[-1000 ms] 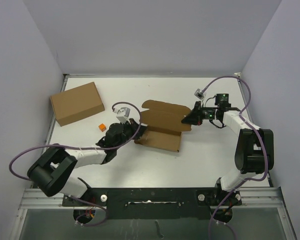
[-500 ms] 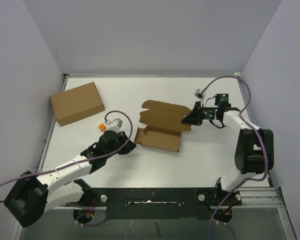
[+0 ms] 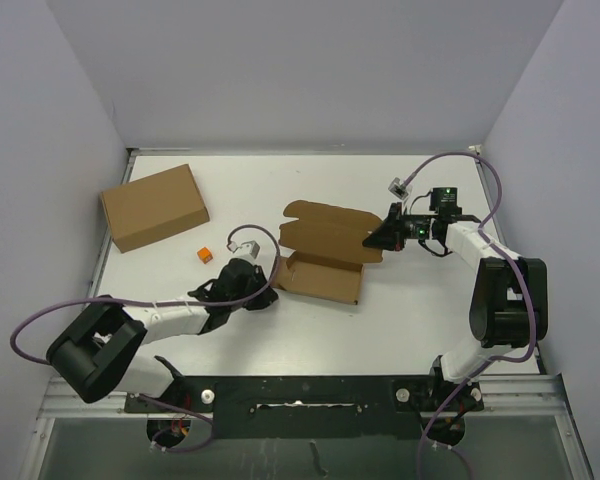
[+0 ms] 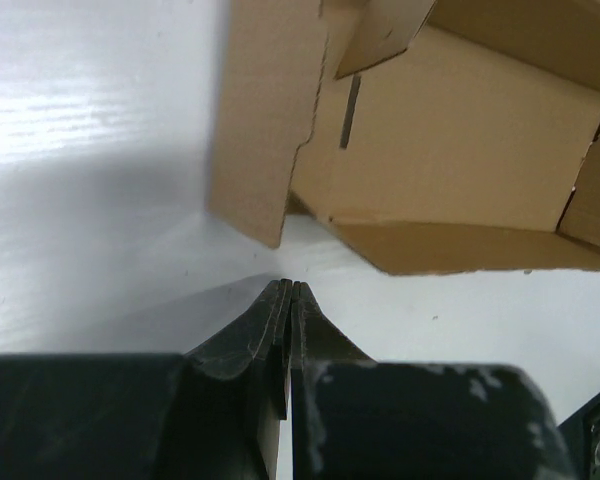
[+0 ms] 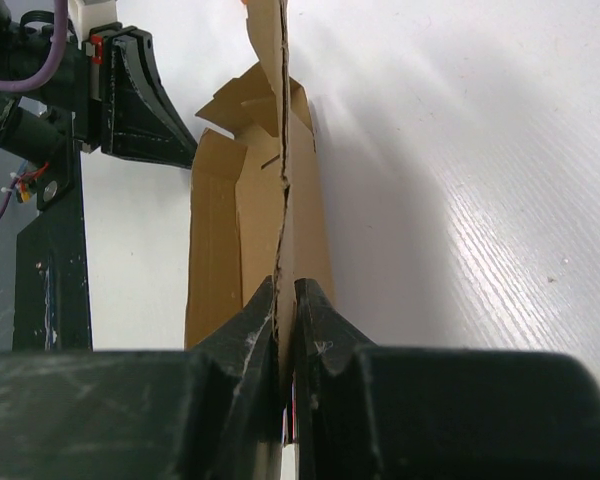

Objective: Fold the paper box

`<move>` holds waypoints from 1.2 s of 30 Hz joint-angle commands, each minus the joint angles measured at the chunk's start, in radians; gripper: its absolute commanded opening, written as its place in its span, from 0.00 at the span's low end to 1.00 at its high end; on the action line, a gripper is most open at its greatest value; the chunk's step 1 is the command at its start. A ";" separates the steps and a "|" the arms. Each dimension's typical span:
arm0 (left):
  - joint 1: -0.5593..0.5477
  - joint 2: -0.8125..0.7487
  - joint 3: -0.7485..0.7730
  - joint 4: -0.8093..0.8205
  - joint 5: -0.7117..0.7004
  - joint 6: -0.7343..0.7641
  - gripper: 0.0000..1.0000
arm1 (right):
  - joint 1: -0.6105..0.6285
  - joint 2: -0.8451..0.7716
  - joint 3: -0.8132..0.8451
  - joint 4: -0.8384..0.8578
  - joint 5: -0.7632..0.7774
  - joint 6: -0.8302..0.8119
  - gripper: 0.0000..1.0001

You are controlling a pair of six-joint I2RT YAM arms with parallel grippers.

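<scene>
The paper box (image 3: 323, 243) lies part-folded at mid-table, its lid panel raised behind a shallow tray. My right gripper (image 3: 373, 239) is shut on the lid's right edge. In the right wrist view the cardboard panel (image 5: 285, 190) stands on edge, pinched at the right gripper (image 5: 285, 287). My left gripper (image 3: 268, 291) sits low on the table just off the tray's left front corner. It is shut with nothing in it. In the left wrist view the left gripper (image 4: 288, 286) points at the box (image 4: 450, 150), with a short gap of table between them.
A larger plain brown cardboard box (image 3: 154, 206) lies at the back left. A tiny orange cube (image 3: 204, 255) sits between it and my left arm. Pale walls close off the table on three sides.
My left gripper left the box's left side, swung back toward the near edge, then returned close to the left front corner. The box's left flap now stands up. The right arm has not moved.
</scene>
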 commanded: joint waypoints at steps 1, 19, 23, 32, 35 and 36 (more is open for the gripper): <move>-0.010 0.057 0.089 0.128 -0.044 0.045 0.00 | 0.002 -0.011 0.013 0.012 -0.032 -0.011 0.00; -0.059 0.162 0.156 0.245 -0.030 0.200 0.00 | 0.007 -0.003 0.015 0.007 -0.035 -0.016 0.00; -0.060 0.173 0.134 0.319 0.025 0.260 0.00 | 0.007 -0.003 0.015 0.007 -0.036 -0.016 0.00; -0.057 0.209 0.137 0.353 0.139 0.362 0.00 | 0.008 -0.005 0.015 0.007 -0.035 -0.016 0.00; -0.055 0.212 0.127 0.365 0.140 0.355 0.00 | 0.008 -0.006 0.015 0.007 -0.035 -0.017 0.00; -0.056 0.212 0.126 0.366 0.141 0.355 0.00 | 0.007 -0.006 0.016 0.007 -0.035 -0.017 0.00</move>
